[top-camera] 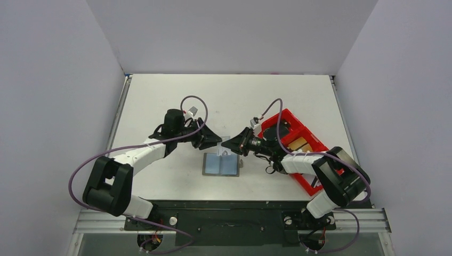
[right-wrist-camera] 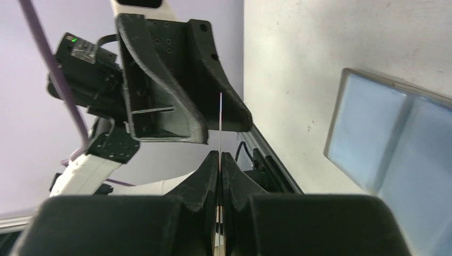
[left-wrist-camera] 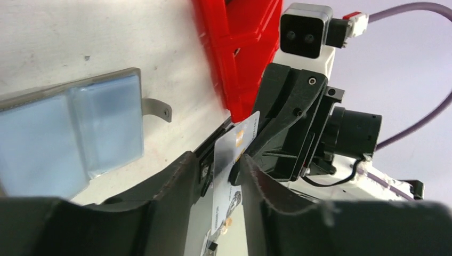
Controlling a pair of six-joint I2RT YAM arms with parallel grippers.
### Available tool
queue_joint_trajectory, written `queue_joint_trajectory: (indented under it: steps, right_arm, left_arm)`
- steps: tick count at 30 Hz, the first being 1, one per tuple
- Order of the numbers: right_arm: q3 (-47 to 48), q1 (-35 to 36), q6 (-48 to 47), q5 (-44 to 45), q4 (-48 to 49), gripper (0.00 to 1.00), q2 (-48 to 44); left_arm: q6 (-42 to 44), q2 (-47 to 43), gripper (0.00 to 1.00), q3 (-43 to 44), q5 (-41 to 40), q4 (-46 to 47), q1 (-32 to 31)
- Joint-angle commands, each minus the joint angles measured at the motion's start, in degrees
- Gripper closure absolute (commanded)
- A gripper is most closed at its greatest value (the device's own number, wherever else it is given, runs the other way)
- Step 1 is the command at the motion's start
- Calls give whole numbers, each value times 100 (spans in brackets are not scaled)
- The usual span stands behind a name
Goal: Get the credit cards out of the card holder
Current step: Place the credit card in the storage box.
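Black left pincer (left-wrist-camera: pixel 219 168) stands with jaws parted astride a thin pale rectangular credit card (left-wrist-camera: pixel 238 138) with a gold chip, held on edge above the white desk (top-camera: pixel 160 101). The black right pincer (right-wrist-camera: pixel 219 160) is clenched on that card's opposite edge. At 6 o'clock of both, the grey bifold card holder (top-camera: pixel 222 164) lies open, blue-grey inside up. A long red plastic tray (left-wrist-camera: pixel 240 53) sits at its 3 o'clock.

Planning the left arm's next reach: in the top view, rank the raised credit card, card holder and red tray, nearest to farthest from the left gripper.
1. credit card, right at the left gripper, pinched by the right gripper.
2. card holder, open, just toward the bases.
3. red tray, at the far right.
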Motion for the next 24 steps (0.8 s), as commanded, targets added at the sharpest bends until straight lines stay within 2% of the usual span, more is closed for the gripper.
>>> queue_joint_trajectory:
  steps: [1,6,8,15,24]
  right_arm:
    - [131,28,-724,338,-849,100,-467]
    - [415,25,-1426,725,-2093,100,-863]
    - [580,23,-1710,946,-2962,100,-988]
    - [1120,-11,-2523,2298,-5199,100,-1638]
    - [1683,-77,-2892,4339,-7663,100,-2472]
  left_arm:
    - [967,-319,64,599,-460,-1361,-15]
    - [1658,-502,57,1023,-1043,-2304,-15]
    - [1800,-552,55,1100,-1149,-2513,-15]
    - [2172,-622,52,1306,-1307,-2940,-15]
    - [2384,-678,51,1432,-1238,-3164,-58]
